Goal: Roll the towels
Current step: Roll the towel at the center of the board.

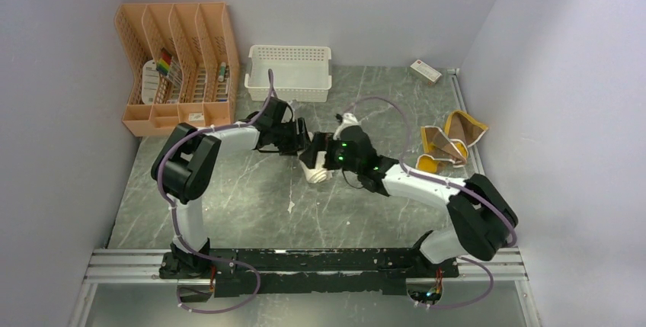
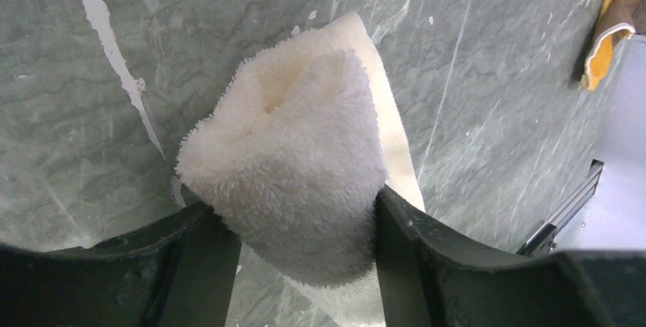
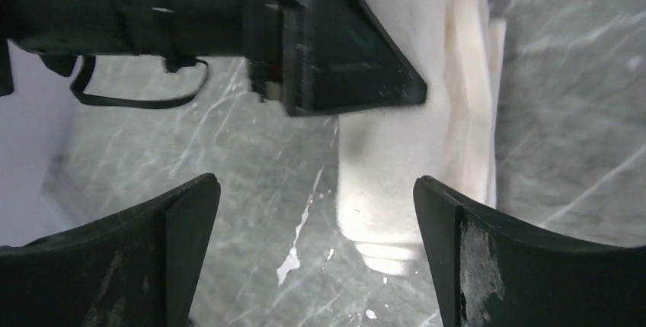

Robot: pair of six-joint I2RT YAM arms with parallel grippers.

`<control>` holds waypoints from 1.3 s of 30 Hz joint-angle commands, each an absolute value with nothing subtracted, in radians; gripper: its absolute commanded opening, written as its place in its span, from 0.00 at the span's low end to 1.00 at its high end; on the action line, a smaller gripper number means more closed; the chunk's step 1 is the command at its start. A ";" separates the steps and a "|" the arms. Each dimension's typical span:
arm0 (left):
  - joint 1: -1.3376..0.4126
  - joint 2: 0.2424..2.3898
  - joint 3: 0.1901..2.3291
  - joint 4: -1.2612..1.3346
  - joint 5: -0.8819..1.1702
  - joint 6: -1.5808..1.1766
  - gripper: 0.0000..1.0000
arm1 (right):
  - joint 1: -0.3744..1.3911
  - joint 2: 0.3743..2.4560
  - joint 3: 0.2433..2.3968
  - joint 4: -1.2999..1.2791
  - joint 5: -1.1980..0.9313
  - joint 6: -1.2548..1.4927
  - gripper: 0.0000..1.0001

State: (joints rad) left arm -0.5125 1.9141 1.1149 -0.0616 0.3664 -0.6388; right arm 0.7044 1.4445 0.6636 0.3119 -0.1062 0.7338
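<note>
Top camera sits high at the near edge, looking down across the whole grey marble-look table [image 1: 251, 205]. Both wrist cameras hover close, angled downward. All 3 views share the rolled white terry towel [image 2: 297, 167], the 2 wrists seemingly from opposite sides.

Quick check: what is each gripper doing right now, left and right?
Left gripper: closing on the rolled white towel.
Right gripper: open, holding nothing.
</note>
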 commanded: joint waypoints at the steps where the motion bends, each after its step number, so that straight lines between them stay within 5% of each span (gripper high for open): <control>1: -0.524 1.933 1.141 -0.115 0.302 -0.583 0.66 | 0.920 1.423 0.875 -0.106 0.400 0.422 1.00; 9: -0.525 1.940 1.157 -0.161 0.279 -0.560 0.57 | 1.163 1.706 1.075 -0.321 0.822 0.310 1.00; 39: -0.523 1.986 1.170 -0.160 0.373 -0.559 0.56 | 1.243 2.010 1.172 -0.177 1.058 0.092 1.00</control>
